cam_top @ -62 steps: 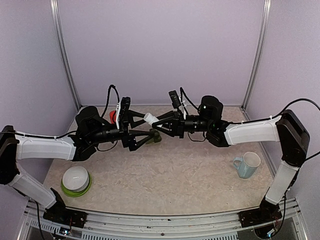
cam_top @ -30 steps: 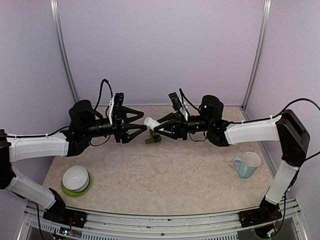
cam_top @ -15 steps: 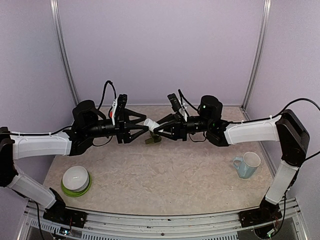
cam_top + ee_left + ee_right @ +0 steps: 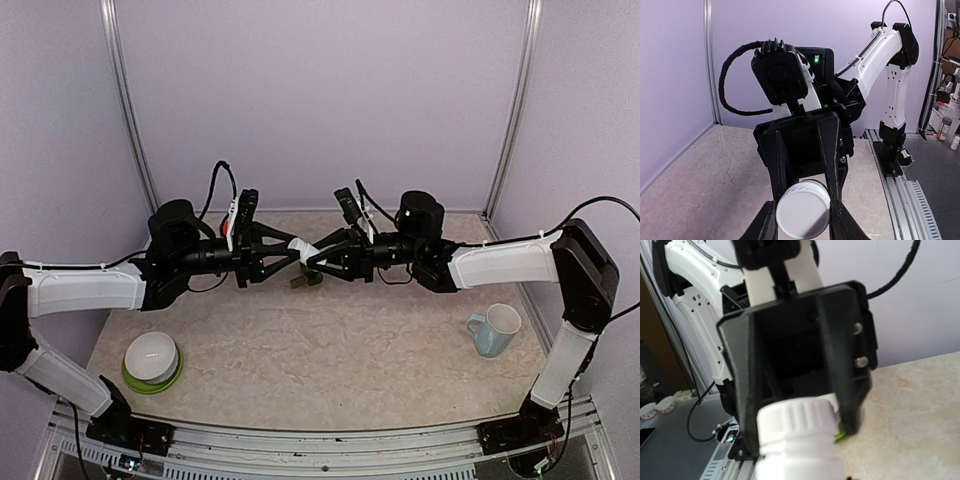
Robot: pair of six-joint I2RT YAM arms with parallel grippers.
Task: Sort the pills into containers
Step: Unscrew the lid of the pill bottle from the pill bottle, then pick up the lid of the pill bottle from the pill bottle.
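A small white bottle (image 4: pixel 300 246) hangs in mid-air between the two arms above the table's far middle. My right gripper (image 4: pixel 314 260) is shut on its body. My left gripper (image 4: pixel 802 216) is shut on its ribbed white cap (image 4: pixel 802 210), with a finger pressed against each side. In the right wrist view the bottle (image 4: pixel 800 450) fills the bottom, and the left arm's fingers (image 4: pixel 847 395) flank the cap. The containers (image 4: pixel 305 281), a dark green strip, lie on the table just below the bottle. No pills show.
A sliver of an orange-red bottle (image 4: pixel 227 230) peeks out behind the left arm. A white bowl on a green plate (image 4: pixel 152 360) sits near left. A pale blue mug (image 4: pixel 494 329) stands at the right. Lilac walls close in the back and sides.
The left arm came in toward the bottle and its open fingers closed on the cap. The right arm held the bottle nearly still.
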